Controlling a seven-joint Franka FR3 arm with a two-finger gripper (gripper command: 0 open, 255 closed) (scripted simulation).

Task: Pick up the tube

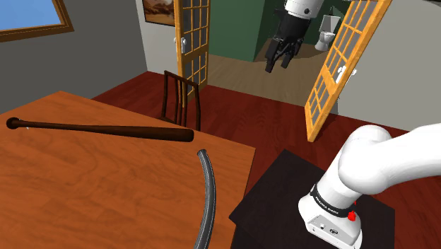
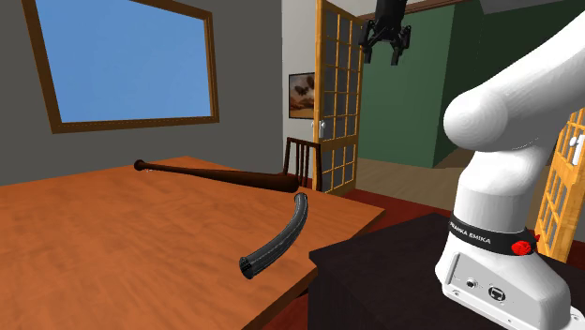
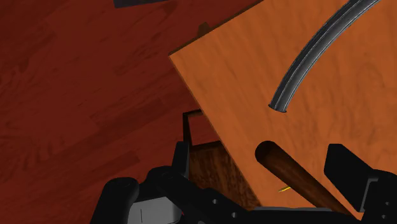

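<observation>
— Tube (image 1: pixel 207 198) first: how does it look?

— Long, slim and dark grey, bent in one gentle curve. Its skin looks finely ribbed, with a dull sheen along one side, and the end seen from the wrist (image 3: pixel 278 105) is an open, hollow mouth.

— Where does it lie, taken from the jaws?

— Far below them, flat on the worktop (image 1: pixel 71 191). The jaws hang high up in front of a green wall, well apart from everything on the worktop.

— Are they gripping anything?

— No. The two black fingers stand apart with nothing between them.

— What else is down there?

— Just a baseball bat (image 1: pixel 106 129), dark brown and glossy, with a small knob at one end and a thick rounded barrel at the other, and a small yellow thing beside it. From the wrist, the barrel end (image 3: pixel 292 178) shows between the fingers, and the tube's open mouth sits a little beyond it, near but not touching.

— And the surfaces?

— The worktop is warm orange wood with a soft grain and a square corner. Past its edge runs a deep red plank floor (image 3: pixel 76 95). A dark slatted chair (image 1: pixel 181 95) stands at the worktop's far side.
</observation>
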